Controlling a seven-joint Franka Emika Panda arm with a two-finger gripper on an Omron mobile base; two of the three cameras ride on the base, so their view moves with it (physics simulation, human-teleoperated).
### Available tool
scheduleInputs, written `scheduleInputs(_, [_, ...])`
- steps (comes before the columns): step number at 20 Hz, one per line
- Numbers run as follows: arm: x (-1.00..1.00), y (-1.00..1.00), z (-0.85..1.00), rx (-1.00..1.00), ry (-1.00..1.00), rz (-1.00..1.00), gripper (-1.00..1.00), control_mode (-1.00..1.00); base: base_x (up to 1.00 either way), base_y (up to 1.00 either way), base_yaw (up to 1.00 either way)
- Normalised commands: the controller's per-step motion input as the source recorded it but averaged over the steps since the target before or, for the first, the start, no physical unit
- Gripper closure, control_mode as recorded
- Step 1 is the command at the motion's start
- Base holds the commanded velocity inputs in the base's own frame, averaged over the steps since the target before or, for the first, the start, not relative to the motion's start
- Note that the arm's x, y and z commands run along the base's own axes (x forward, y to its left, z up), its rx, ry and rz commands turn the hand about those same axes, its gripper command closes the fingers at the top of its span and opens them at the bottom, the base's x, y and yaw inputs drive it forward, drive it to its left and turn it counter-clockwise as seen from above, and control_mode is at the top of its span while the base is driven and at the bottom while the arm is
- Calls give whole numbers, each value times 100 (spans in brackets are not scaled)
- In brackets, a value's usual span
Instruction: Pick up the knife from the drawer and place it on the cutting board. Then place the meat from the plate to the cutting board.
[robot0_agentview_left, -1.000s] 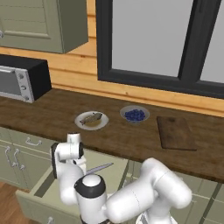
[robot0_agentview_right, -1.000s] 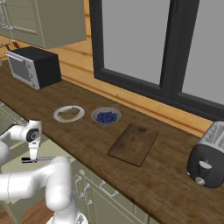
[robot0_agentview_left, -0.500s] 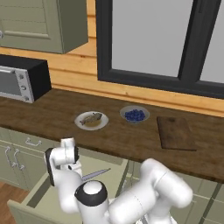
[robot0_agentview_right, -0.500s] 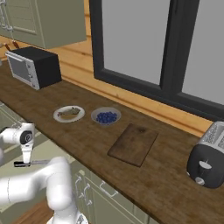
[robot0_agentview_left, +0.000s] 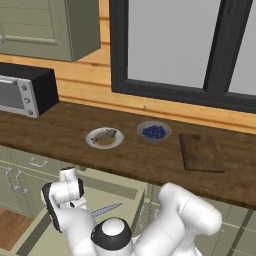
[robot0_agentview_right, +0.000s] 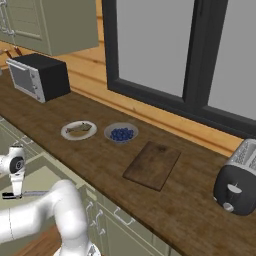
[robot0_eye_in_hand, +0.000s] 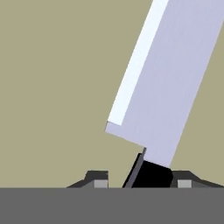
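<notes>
The arm was bent low over the open drawer (robot0_agentview_left: 131, 192) below the worktop (robot0_agentview_left: 60, 135); its wrist hung above the drawer's pale floor in the left base view, and in the right base view the hand stood upright at the far left edge, just off the worktop's front lip. The knife (robot0_agentview_left: 106, 209) stuck out sideways from under the wrist, its silver-grey blade pointing toward the right of the left base view and lying roughly level; in the hand view the blade (robot0_eye_in_hand: 168, 83) ran broad and pale up across the olive drawer floor, and its dark handle sat low between the two fingers (robot0_eye_in_hand: 97, 179); the gripper (robot0_eye_in_hand: 142, 180) was open around that handle, one finger tip on each side of it. Whether the blade cleared the drawer floor or rested on it could not be told.

On the worktop the plate (robot0_agentview_left: 104, 138) lay with the meat (robot0_agentview_left: 105, 134) on it, a small brownish chunk across the tan centre; just to its right stood a grey bowl of blue berries (robot0_agentview_left: 153, 132); further right, apart from both, lay the cutting board (robot0_agentview_left: 201, 152), dark brown and bare. A microwave (robot0_agentview_left: 26, 89) stood at the left end of the worktop; a toaster (robot0_agentview_right: 237, 175) stood at the right end in the right base view.
</notes>
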Motion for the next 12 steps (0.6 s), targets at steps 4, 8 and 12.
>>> scheduleInputs(4, [-99,-21,-62,4,-11,10,-100,-100,0,0,0])
scheduleInputs(8, [-74,-23,-69,10,-5,10,-100,-100,0,0,0])
scheduleInputs(12, [-4,-1,-100,2,0,5,100,-100,0,0,0])
